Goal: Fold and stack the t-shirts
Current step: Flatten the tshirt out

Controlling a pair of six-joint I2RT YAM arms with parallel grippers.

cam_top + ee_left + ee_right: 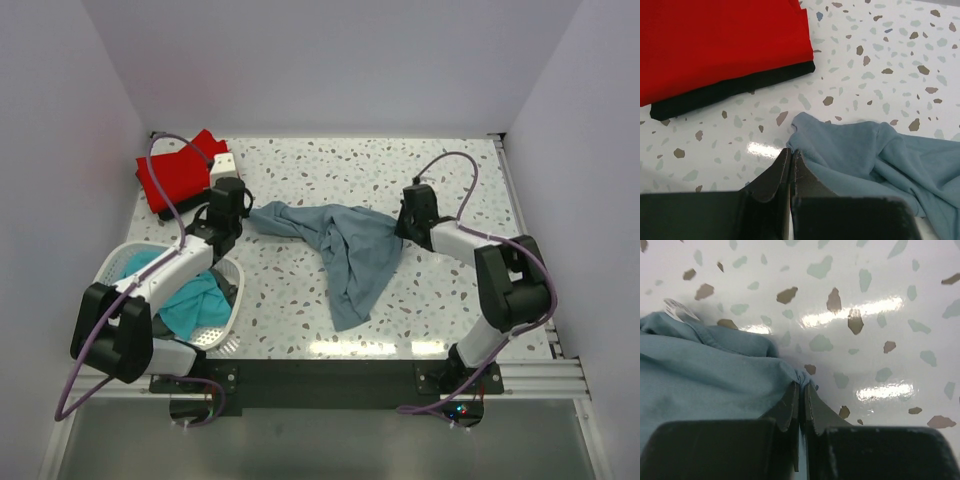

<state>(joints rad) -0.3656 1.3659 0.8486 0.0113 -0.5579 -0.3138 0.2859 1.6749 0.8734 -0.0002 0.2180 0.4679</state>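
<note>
— Left gripper point(790, 152), state?
— Jaws pressed together, no gap. They pinch the corner of the grey tee point(350, 245). It sits just past the far right corner of the basket point(218, 335).
— Right gripper point(801, 385)?
— Same. Jaws closed tight, with a bunched edge of the grey tee caught at the tips. It is well to the right of the basket, at the tee's other end.
— Where's the grey tee itself?
— Partly on the table point(300, 170), its left end held up by the left gripper, right of the basket. One end starts near the basket's far right corner and the cloth runs off to the right. It's crumpled and wrinkled, not folded. A long flap trails toward the near edge, level with the basket's front.
— Other tees?
— Red tee point(178, 170) is behind the basket, by the far left corner of the table, folded flat. Black tee point(730, 90) lies under it, touching it, with only a strip showing along one edge.
— Teal?
— Teal tee point(195, 305) is inside the basket, loosely heaped. The left arm crosses over the basket and hides part of it.
— Anything else in the basket?
— Something dark under the teal, can't tell what.
</note>
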